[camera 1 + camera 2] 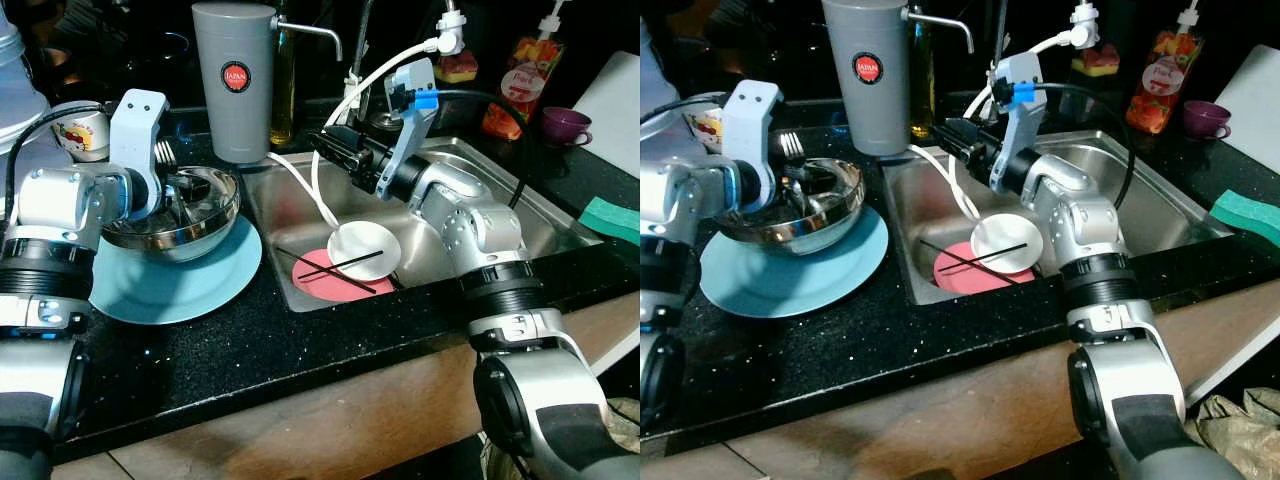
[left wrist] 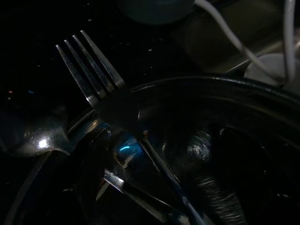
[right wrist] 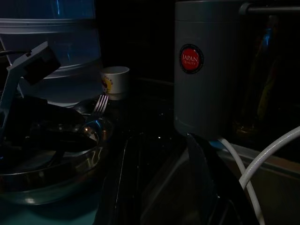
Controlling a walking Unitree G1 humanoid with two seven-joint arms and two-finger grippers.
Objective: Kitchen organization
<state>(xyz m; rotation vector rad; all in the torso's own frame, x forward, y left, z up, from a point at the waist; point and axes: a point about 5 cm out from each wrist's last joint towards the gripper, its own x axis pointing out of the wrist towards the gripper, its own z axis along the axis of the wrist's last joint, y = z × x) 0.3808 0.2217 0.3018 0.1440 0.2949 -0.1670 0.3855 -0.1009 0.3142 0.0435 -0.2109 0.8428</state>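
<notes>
A steel bowl [image 1: 215, 215] sits on a light blue plate [image 1: 190, 285] on the black counter, left of the sink. My left gripper [image 1: 185, 205] reaches down into the bowl among the cutlery: a fork [image 2: 91, 65] leans tines-up on the rim beside a spoon [image 2: 42, 140]. My right gripper [image 1: 330, 145] hovers open over the sink's back left corner, pointing at the grey canister [image 1: 236, 80], with nothing between its fingers. In the sink [image 1: 520, 215] lie a small white plate [image 1: 365, 248], a pink plate [image 1: 320, 280] and black chopsticks [image 1: 340, 268].
A white hose [image 1: 300, 185] droops into the sink under my right arm. A printed mug [image 1: 80, 130] stands behind the bowl. Back right are a soap bottle [image 1: 525, 80], a purple cup [image 1: 565, 125], a white board [image 1: 615, 95] and a green sponge [image 1: 612, 218].
</notes>
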